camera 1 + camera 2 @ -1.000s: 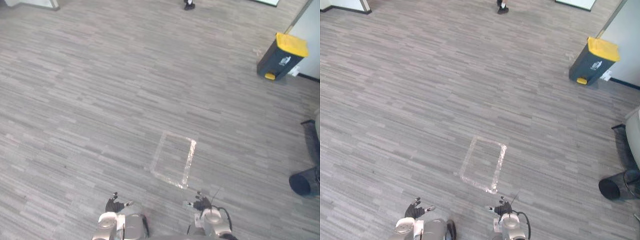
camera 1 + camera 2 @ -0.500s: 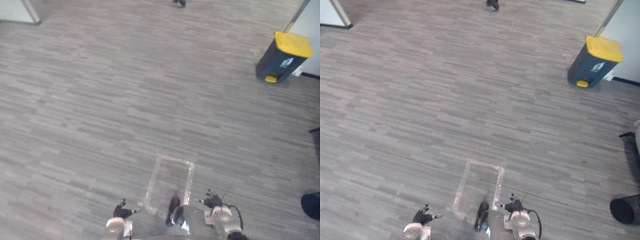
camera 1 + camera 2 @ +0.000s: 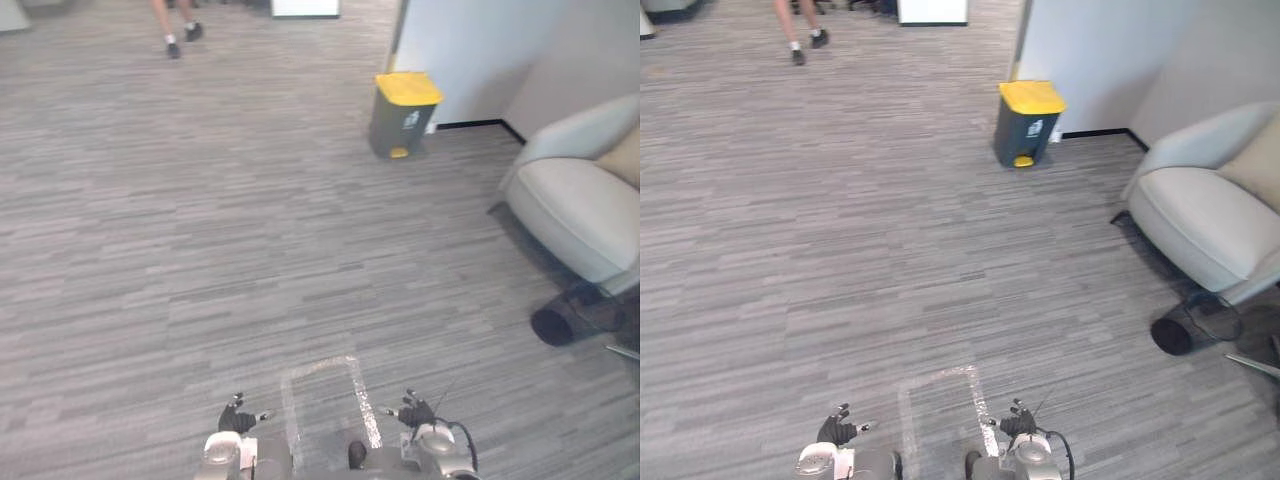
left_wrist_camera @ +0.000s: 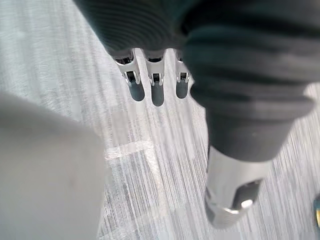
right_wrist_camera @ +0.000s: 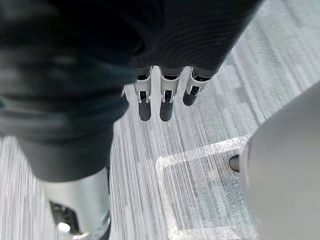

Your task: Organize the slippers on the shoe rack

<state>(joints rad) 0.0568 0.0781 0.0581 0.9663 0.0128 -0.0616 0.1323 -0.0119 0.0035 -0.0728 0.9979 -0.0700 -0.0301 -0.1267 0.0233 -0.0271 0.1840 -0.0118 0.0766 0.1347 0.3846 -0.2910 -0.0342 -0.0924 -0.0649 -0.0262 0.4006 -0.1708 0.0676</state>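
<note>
Both hands are held low at 6 o'clock, the left hand (image 3: 236, 416) towards 7 and the right hand (image 3: 415, 411) towards 5, palms turned down over the floor (image 3: 200, 250). In the wrist views the left fingers (image 4: 157, 92) and the right fingers (image 5: 165, 105) are seen straight and slack, spread apart, with nothing held in either. A taped rectangle (image 3: 362, 400) is marked on the floor just ahead, between the two hands. Further out, a pale armchair (image 3: 575, 205) stands at 3 o'clock and a yellow-lidded bin (image 3: 400, 115) at 1 o'clock against the wall; a person's legs (image 3: 178, 25) are seen far off at 11 o'clock. Where the slippers and the shoe rack lie cannot be told from this spot. The slippers are judged to be light, soft and bendable, unlikely to be damaged, so a pinch across the upper band or the heel edge is thought best, with the sole kept level.
</note>
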